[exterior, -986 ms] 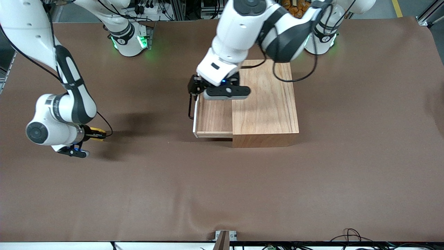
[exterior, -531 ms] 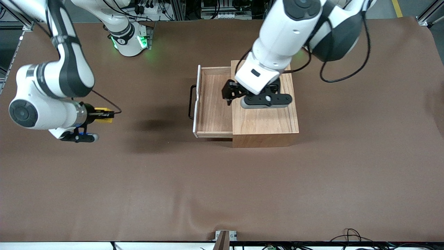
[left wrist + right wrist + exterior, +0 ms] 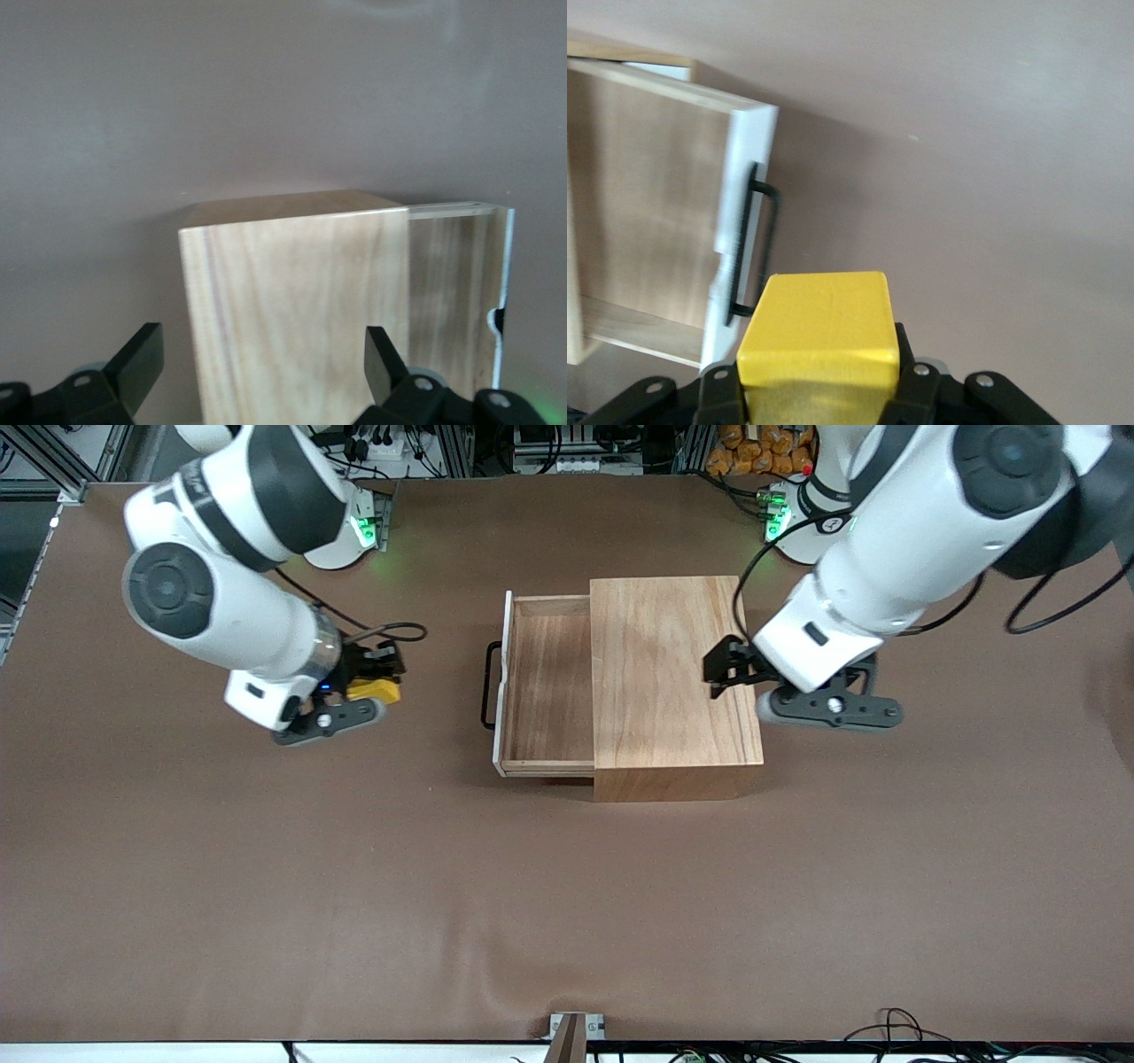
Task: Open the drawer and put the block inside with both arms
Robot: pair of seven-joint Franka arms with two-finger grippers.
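- The right gripper hangs over the bare table toward the right arm's end, with its fingers clamped on the yellow block. The right wrist view shows the block pinched between both fingers, presumably so it can be carried across without slipping.
- From that wrist view the black wire handle and the white-edged front panel face the block, so the carry looks lined up with the opening.
- The drawer stands pulled out of the wooden box, its tray bare and open upward. That leaves room to lower the block in from above. Nothing lies inside it yet.
- The left gripper is over the edge of the box at the left arm's end, its fingers spread wide and holding nothing. Placed there, it is likely out of the way, leaving the drawer free for the other arm.
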